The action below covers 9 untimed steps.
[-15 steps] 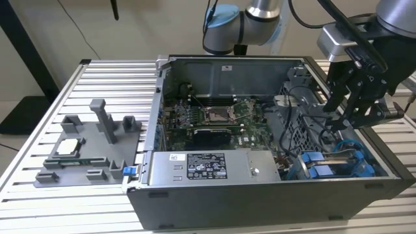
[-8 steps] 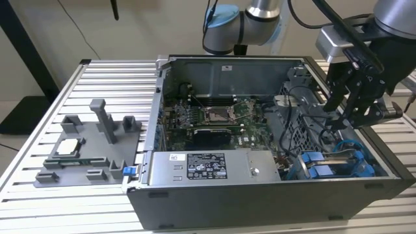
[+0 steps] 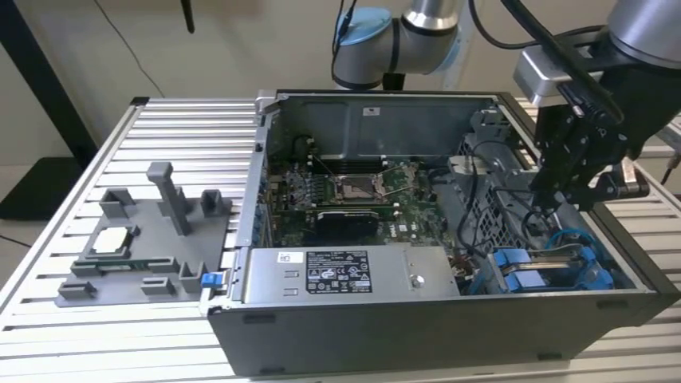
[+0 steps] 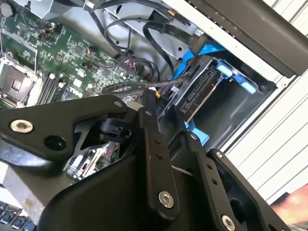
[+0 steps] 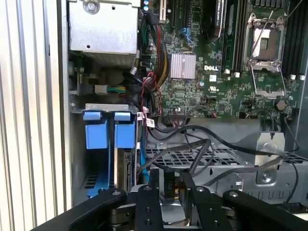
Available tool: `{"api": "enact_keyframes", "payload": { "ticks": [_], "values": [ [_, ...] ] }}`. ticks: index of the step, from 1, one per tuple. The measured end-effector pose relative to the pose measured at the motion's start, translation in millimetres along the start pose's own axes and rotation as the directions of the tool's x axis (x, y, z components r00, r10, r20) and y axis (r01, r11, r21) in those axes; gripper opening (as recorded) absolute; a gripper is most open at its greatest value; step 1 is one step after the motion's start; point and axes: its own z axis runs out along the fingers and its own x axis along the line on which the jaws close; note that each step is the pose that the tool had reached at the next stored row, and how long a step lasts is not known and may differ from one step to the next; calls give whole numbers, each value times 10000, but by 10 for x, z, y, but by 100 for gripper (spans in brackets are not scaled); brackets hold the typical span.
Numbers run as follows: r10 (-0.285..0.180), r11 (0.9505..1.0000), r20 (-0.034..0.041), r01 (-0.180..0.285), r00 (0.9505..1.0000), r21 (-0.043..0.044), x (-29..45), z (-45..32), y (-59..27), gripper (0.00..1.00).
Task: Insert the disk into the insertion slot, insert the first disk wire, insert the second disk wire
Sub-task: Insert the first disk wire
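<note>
An open computer case (image 3: 426, 327) lies on its side on a slatted metal table (image 3: 181, 144). In the exterior view, the gripper (image 3: 556, 199) hangs at about 3 o'clock. Its tips point down into the corner of the case that holds the drive bays.

The disk (image 3: 553, 255), in its bright blue frame, sits at about 4 o'clock, inside the slot (image 3: 509, 273) and just beneath the gripper. The second wrist view shows the disk (image 4: 204, 92) seated edge-on between the blue rails. The grey wall of the slot (image 4: 240, 113) lies behind it, and the gripper (image 4: 161, 120) is close to the disk's near end. You cannot tell whether they touch.

The jaws stand only a narrow gap apart. In the first wrist view, something dark lies between the tips of the gripper (image 5: 168, 185), but the jaws are not clamped on it. Loose black cables (image 5: 202, 147) loop across the perforated metal floor just beyond the tips.

At the centre of the exterior view lies the green motherboard (image 3: 319, 195). A grey labelled power box (image 3: 352, 275) sits at 6 o'clock from it. Outside the case, at 9 o'clock, a grey parts tray (image 3: 149, 267) rests on the table.
</note>
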Motion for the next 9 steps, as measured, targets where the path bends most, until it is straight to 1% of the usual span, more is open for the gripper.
{"api": "enact_keyframes", "payload": {
  "ticks": [9],
  "values": [
    [-3, 10000, 0, 3, 10000, 23, 3, 13, 5, 100]
  ]
}}
